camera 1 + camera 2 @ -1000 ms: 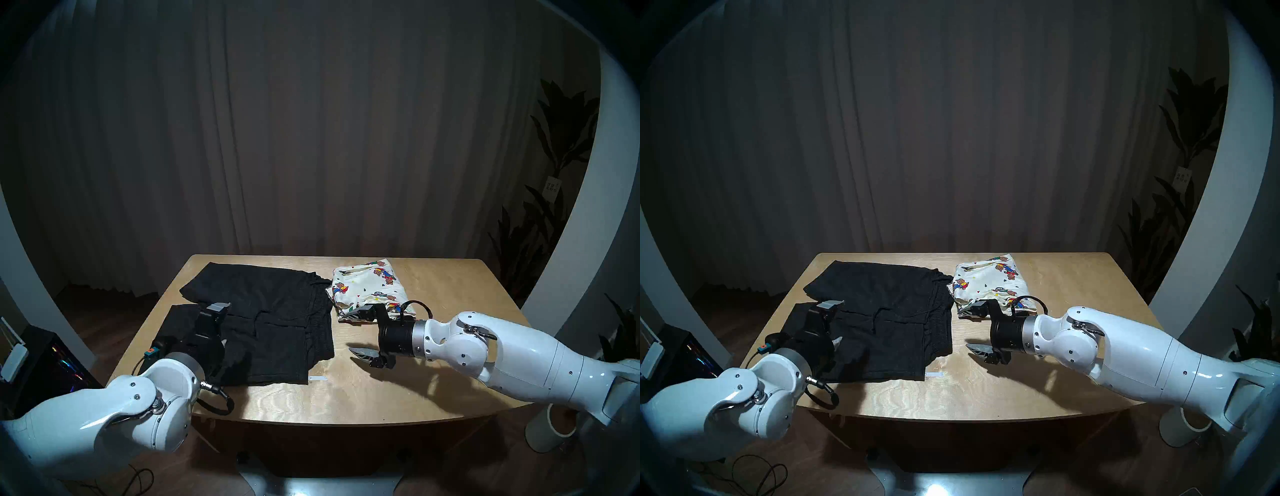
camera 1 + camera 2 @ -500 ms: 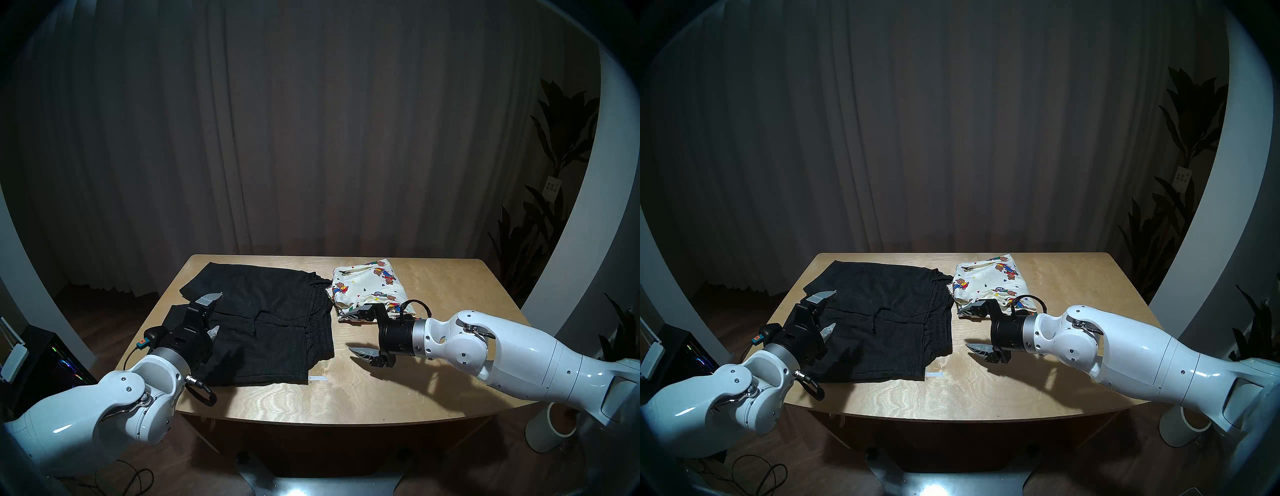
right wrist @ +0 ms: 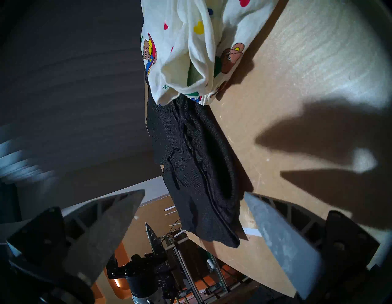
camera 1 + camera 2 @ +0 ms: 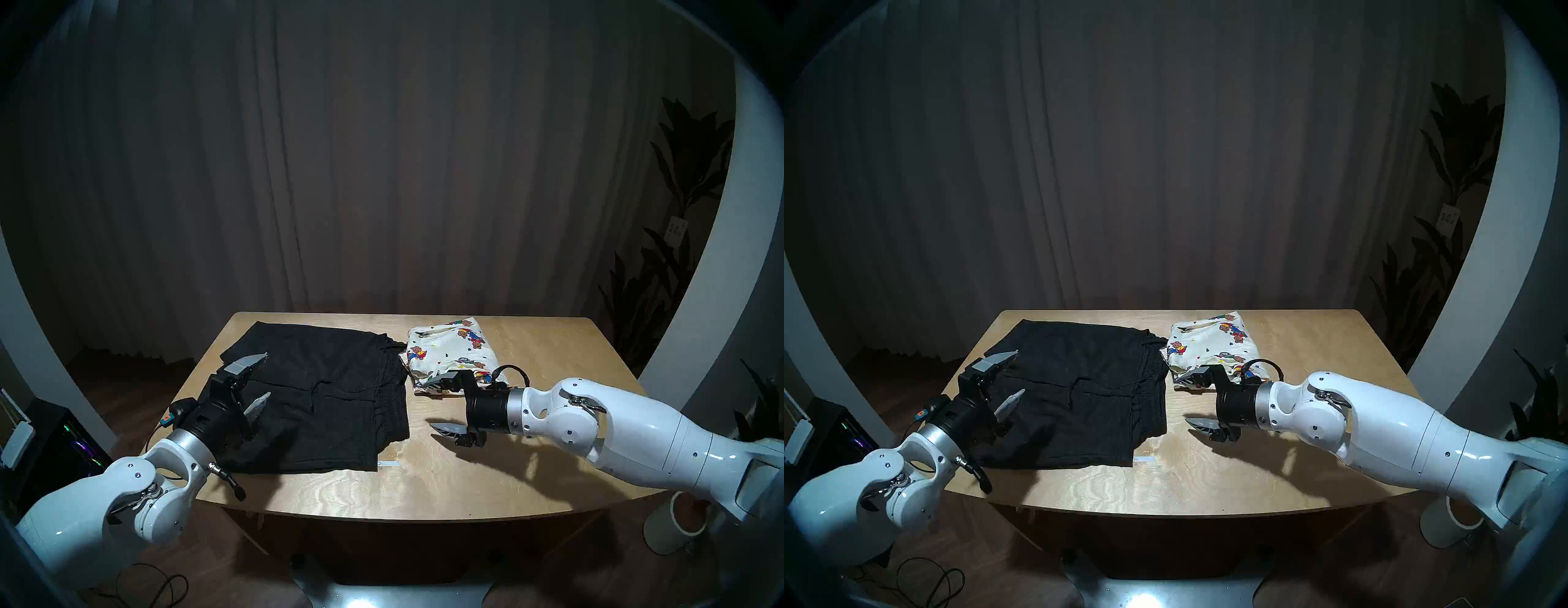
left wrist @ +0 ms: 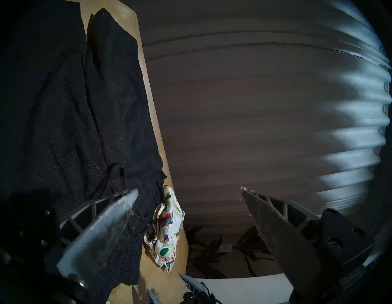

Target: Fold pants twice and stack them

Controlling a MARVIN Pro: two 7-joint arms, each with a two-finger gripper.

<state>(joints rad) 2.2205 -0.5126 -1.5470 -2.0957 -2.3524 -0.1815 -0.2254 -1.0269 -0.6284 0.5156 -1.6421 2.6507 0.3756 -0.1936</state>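
The black pants (image 4: pixel 322 395) (image 4: pixel 1081 395) lie in overlapping layers on the left half of the table, ribbed waistband toward the middle. The cream bear-print pants (image 4: pixel 449 352) (image 4: pixel 1212 348) sit folded at the back, touching the black waistband. My left gripper (image 4: pixel 266 375) (image 4: pixel 1020 371) hangs open and empty over the black pants' left end. My right gripper (image 4: pixel 428 404) (image 4: pixel 1182 402) is open and empty over bare wood, just right of the waistband. The left wrist view shows the black pants (image 5: pixel 63 127) and cream pants (image 5: pixel 167 231); the right wrist view shows black pants (image 3: pixel 191 169) and cream pants (image 3: pixel 180 53).
The wooden table (image 4: pixel 424 479) has a small white tape mark (image 4: pixel 389 463) by the black pants' near corner. A white cylinder (image 4: pixel 674 526) stands on the floor at the right, a lit computer case (image 4: pixel 63 441) at the left. Curtains hang behind.
My left arm has drawn back leftward and its gripper has risen off the black pants, still open. The right arm has barely moved.
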